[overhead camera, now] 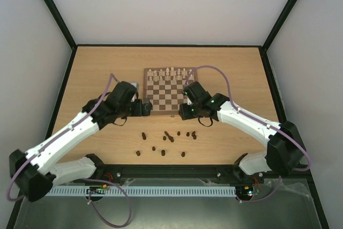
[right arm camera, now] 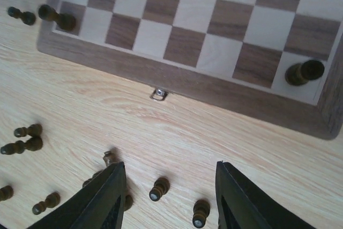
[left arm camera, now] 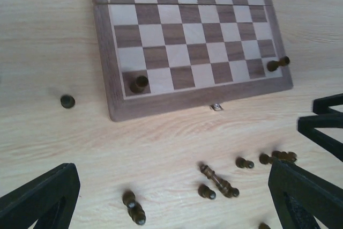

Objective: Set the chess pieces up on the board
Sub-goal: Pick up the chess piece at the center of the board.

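I see the board on the counter, two dark chess pieces sitting on its near corner squares, most others scattered on the counter nearer than its clasp. Only the top view shows cream pieces along the far rows. My left fingers and right fingers are spread apart, empty.

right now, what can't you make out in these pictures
Top view: the loose dark pieces are too small to tell their types.
Left wrist view: the board's far rows are cut off by the top edge.
Right wrist view: one piece is half hidden behind a finger.
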Controlling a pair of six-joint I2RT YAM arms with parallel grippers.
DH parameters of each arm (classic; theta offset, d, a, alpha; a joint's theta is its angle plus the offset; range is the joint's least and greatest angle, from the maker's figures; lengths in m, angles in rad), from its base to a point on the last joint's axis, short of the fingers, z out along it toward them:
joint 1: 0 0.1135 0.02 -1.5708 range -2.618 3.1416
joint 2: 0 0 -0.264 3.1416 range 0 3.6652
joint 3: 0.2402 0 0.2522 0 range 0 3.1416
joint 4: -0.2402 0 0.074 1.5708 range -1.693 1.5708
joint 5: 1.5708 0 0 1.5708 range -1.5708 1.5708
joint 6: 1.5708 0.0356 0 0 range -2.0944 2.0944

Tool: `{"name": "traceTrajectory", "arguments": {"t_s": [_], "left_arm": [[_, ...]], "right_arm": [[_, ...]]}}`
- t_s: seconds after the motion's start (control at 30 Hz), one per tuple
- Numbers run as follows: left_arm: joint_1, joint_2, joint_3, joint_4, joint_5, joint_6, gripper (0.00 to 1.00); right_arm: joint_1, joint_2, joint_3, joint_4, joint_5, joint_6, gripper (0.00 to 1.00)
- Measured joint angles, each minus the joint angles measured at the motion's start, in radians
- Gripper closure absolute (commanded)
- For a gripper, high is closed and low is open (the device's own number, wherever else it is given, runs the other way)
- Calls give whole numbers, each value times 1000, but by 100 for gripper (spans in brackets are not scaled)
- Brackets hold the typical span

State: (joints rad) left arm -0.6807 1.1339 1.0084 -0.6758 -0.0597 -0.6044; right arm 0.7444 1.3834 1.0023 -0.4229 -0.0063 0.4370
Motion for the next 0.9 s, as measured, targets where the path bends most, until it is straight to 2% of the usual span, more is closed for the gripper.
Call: {"name": "traceTrajectory", "arguments": {"t_s": [0.2, 0.53, 0.9], "left_arm": [[-24, -148, -136, 81, 32, -66, 1], [-28, -149, -180, 167, 77, -65, 0], [-28, -128, -243, 218, 124, -32, 1]], "right_arm": [[56, 1, -63, -37, 84, 79, 59], [134, 14, -117, -117, 219, 240, 59], [180, 13, -118, -180, 250, 335, 60]]}}
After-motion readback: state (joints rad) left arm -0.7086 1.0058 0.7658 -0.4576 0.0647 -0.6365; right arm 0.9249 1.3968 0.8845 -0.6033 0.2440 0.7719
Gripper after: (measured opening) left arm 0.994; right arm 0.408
